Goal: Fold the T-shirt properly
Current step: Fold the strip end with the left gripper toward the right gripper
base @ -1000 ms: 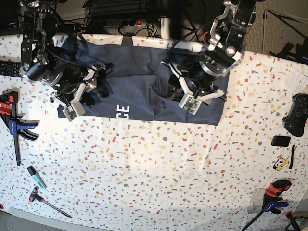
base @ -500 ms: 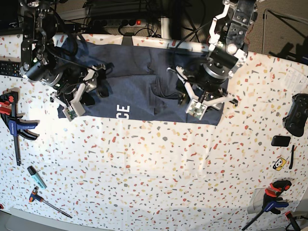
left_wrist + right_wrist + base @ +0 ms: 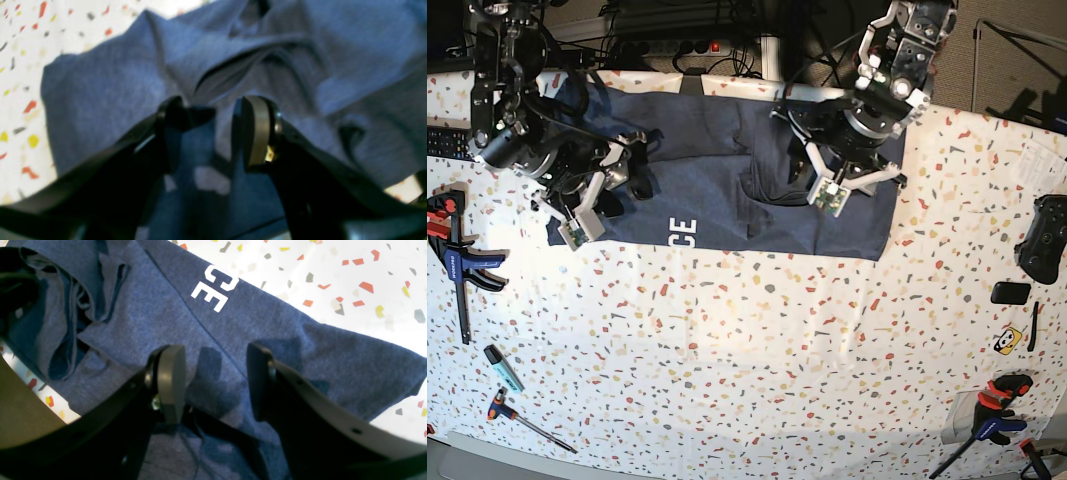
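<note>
A: What do we have on the table (image 3: 757, 340)?

B: We see the T-shirt (image 3: 717, 160), a wide sheet of heathered navy cotton, lying along the far edge of the terrazzo-speckled white top. Its near hem runs fairly straight, and white block letters "CE" (image 3: 683, 233) sit close to that hem.

A: Is the cloth flat?

B: Not all of it. In the left wrist view we see the T-shirt (image 3: 110, 86) bunched into soft ridges with a dark slit of a fold near the middle. In the right wrist view the cloth (image 3: 267, 326) lies smoother, with one straight seam line and a rumpled pocket of folds at the upper left.

A: And our hands?

B: Both stand spread. The left hand (image 3: 213, 131) hovers over the wrinkled part, black curved fingers with a pale flat pad, nothing between them. The right hand (image 3: 217, 383) is likewise spread above the smooth cloth, pinching nothing. In the base view the left hand (image 3: 842, 185) hangs over the shirt's right portion and the right hand (image 3: 592, 205) over its left end.

A: What lies around?

B: A blue clamp with red and black jaws (image 3: 457, 262) and a teal marker (image 3: 502, 367) at the left, a black game controller (image 3: 1042, 238) and a second clamp (image 3: 987, 415) at the right, all well apart from the shirt. The arms hide part of the shirt's far edge.
</note>
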Controlling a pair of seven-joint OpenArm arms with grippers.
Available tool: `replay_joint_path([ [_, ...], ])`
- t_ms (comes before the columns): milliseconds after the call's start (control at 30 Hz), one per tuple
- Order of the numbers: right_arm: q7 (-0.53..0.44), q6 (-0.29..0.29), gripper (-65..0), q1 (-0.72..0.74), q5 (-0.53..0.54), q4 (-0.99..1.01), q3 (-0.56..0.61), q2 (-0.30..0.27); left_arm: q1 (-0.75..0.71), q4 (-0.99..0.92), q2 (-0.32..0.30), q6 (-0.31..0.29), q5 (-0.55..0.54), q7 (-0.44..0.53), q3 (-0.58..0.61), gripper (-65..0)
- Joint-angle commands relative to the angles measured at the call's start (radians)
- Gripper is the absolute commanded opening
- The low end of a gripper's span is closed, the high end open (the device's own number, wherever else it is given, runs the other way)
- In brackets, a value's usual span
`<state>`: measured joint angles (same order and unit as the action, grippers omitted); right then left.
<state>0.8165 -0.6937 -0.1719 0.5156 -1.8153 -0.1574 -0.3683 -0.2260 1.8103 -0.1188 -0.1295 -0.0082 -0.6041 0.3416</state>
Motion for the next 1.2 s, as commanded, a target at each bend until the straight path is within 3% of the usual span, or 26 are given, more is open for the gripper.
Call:
replay_joint_path([
  [0, -0.019, -0.004, -35.2, 0.011, 0.012, -0.02, -0.007, -0.011, 0.016, 0.015, 0.003, 0.002, -0.022, 0.031, 0.001, -37.7],
  [300, -0.019, -0.004, -35.2, 0.011, 0.011, -0.02, -0.007, -0.012, 0.066, 0.014, 0.002, -0.001, -0.132, 0.03, 0.001, -37.7],
  [567, -0.019, -0.004, -35.2, 0.012, 0.012, -0.02, -0.016, -0.014, 0.091, -0.067, 0.008, -0.002, -0.14, 0.037, 0.001, -37.7],
  [767, -0.019, -0.004, -35.2, 0.014, 0.012, -0.02, -0.026, -0.014, 0.101, -0.079, 0.007, 0.002, -0.079, 0.037, 0.0, -37.7],
  [1167, -0.014, -0.004, -35.2, 0.014, 0.012, -0.02, -0.026, -0.014, 0.083, 0.014, -0.038, 0.032, -0.061, -0.107, 0.0, -37.7],
])
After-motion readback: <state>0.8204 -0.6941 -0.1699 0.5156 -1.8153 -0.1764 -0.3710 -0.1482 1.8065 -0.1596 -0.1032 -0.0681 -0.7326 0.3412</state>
